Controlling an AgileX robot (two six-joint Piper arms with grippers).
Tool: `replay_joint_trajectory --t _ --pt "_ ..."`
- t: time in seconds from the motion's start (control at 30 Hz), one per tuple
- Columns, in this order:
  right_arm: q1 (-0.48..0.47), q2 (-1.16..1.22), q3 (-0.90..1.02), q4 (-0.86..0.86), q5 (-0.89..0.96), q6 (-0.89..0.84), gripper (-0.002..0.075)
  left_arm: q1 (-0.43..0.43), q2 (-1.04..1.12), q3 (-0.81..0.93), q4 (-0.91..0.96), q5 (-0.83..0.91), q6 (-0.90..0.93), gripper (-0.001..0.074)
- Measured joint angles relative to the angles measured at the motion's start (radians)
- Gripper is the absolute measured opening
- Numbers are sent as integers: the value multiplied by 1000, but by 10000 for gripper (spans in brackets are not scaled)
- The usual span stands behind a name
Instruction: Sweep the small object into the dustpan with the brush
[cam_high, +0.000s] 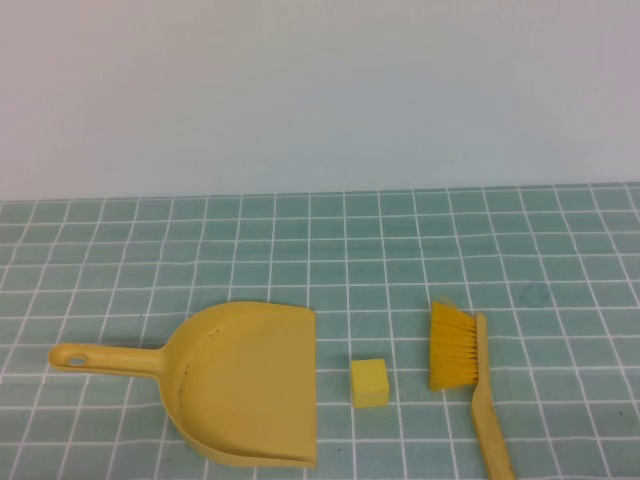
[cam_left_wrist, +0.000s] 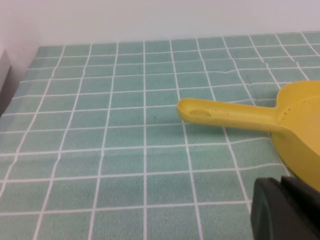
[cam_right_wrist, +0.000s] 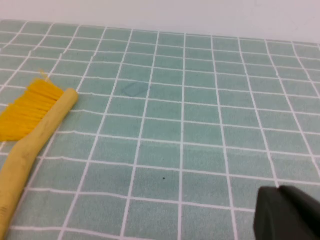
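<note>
A yellow dustpan (cam_high: 250, 385) is being shown lying flat on the tiled desk (cam_high: 400, 240), its handle pointing toward the robot's left and its open mouth facing right. The small object, a yellow cube (cam_high: 369, 382), is being shown just beside that mouth, apart from it, with the brush (cam_high: 468, 378) lying near on the cube's other side, bristles facing the cube. Neither arm is being seen from above. Only a dark part of the left claw (cam_left_wrist: 285, 210) is being seen near the dustpan handle, and of the right claw (cam_right_wrist: 287, 212) right of the brush; both are fully shut. Nothing is being held. Risks being judged: the unheld dustpan may be pushed away by the sweep, or the cube may be tumbled past the mouth.
</note>
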Motion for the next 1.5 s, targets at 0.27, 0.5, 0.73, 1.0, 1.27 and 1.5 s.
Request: replay_joint_trajectory --t 0.27,0.5,0.73,1.0,1.27,1.5 --pt "0 0 0 0 0 0 -1 0 0 0 0 0 0 -2" --pt "0 0 0 0 0 -2 -1 0 0 0 -6 -4 4 -2" --pt "0 0 0 0 0 -10 -1 0 0 0 -72 -27 4 -2" --pt "0 0 0 -4 -46 -11 -1 0 0 0 -71 -189 4 -2" --pt "0 0 2 -6 -368 -15 -1 0 0 0 -74 -516 4 -2" --pt "-6 0 2 8 -450 32 -1 0 0 0 -74 -560 0 -2"
